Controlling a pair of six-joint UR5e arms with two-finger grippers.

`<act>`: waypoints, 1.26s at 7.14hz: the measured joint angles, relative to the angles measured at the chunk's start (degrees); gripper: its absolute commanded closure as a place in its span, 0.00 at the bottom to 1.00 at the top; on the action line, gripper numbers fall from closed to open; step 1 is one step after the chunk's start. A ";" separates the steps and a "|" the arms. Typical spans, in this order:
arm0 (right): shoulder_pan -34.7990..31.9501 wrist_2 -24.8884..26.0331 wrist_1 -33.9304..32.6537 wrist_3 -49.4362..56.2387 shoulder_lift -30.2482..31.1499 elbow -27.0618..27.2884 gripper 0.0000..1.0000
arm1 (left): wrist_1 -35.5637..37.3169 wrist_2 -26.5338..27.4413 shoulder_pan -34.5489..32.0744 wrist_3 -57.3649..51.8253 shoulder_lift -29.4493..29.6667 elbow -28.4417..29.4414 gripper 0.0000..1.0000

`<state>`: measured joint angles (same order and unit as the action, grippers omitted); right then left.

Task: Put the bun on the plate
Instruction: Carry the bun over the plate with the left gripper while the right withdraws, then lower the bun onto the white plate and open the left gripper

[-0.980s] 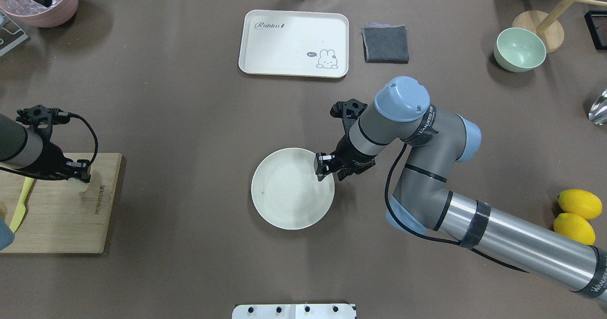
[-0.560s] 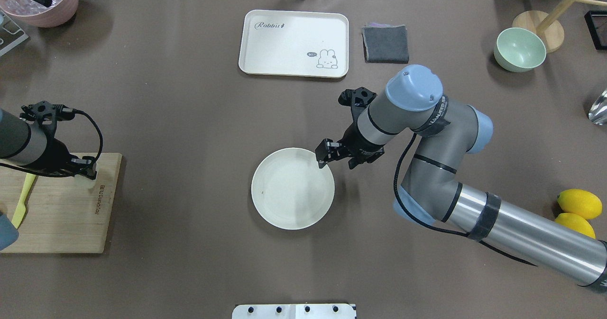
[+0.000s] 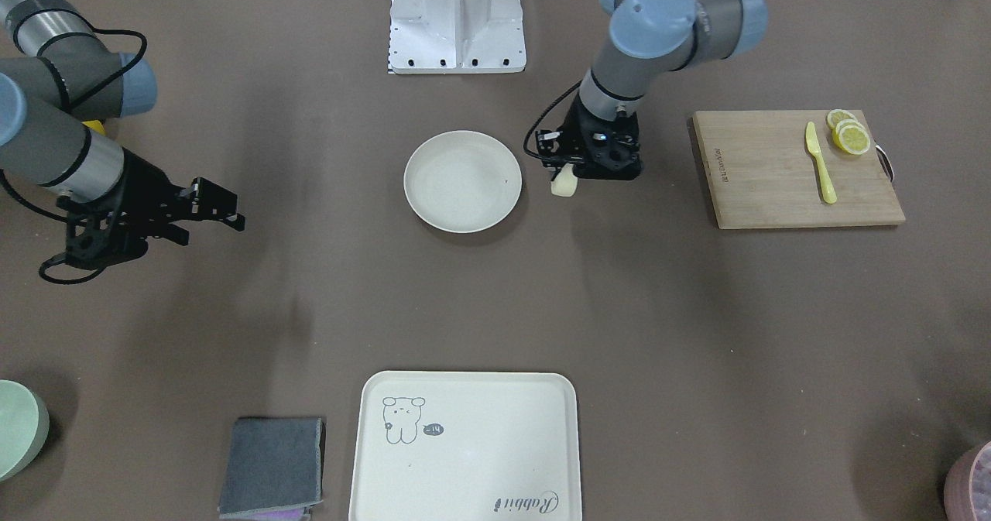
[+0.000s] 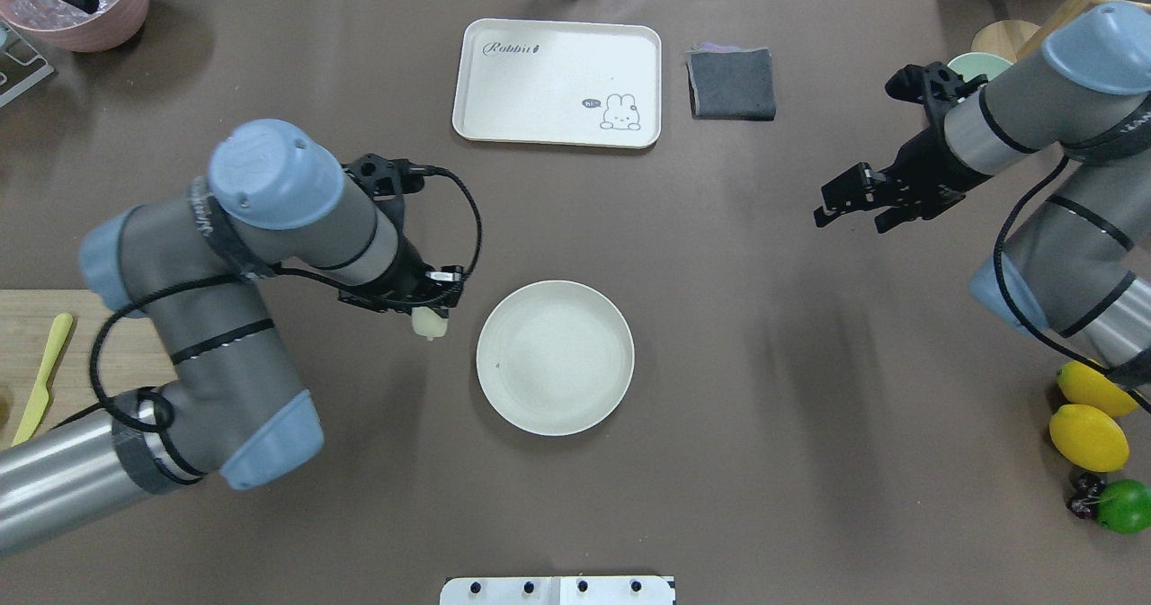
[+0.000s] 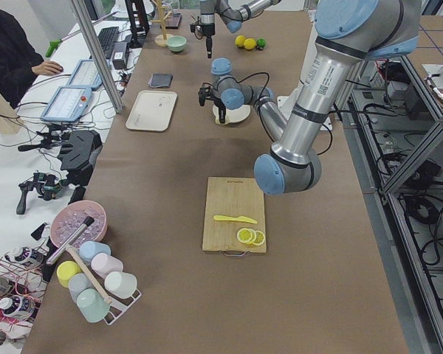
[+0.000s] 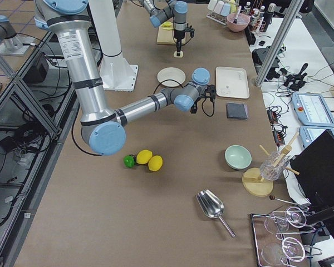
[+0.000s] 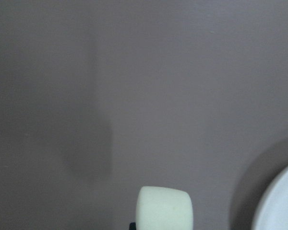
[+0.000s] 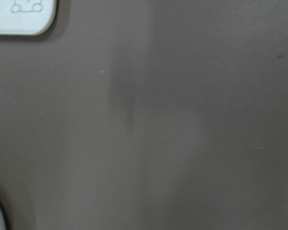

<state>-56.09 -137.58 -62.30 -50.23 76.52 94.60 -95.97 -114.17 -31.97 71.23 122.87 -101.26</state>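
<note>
My left pincer (image 4: 433, 304) is clamped on the bun (image 4: 430, 323), carrying it above the brown table (image 4: 378, 515), just left of the plate (image 4: 555, 358) and clear of its rim. My right pincer (image 4: 841, 200) hangs with fingers spread, well to the plate's far right.

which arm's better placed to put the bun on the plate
Left. The left claw grips the bun just beside the plate, short of its rim. The right claw is open, empty and far off on the plate's other side.
</note>
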 measured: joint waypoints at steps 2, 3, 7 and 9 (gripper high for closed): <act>-3.96 -0.68 -0.04 6.02 3.79 -0.37 0.00 | 0.53 5.24 5.43 4.10 8.75 7.32 0.62; -4.62 -1.04 -0.01 6.73 4.63 -0.37 0.00 | 0.49 6.95 7.14 5.19 10.74 9.28 0.61; -4.32 -1.29 0.07 7.08 5.64 -0.45 0.00 | 0.27 10.05 9.50 5.97 11.73 11.65 0.24; -4.06 -1.23 0.07 7.04 5.58 -0.69 0.00 | 0.26 10.50 9.67 5.88 11.39 11.58 0.02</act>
<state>-60.15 -138.81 -62.23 -43.19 82.10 93.91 -95.71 -103.68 -22.30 77.11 134.26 -89.68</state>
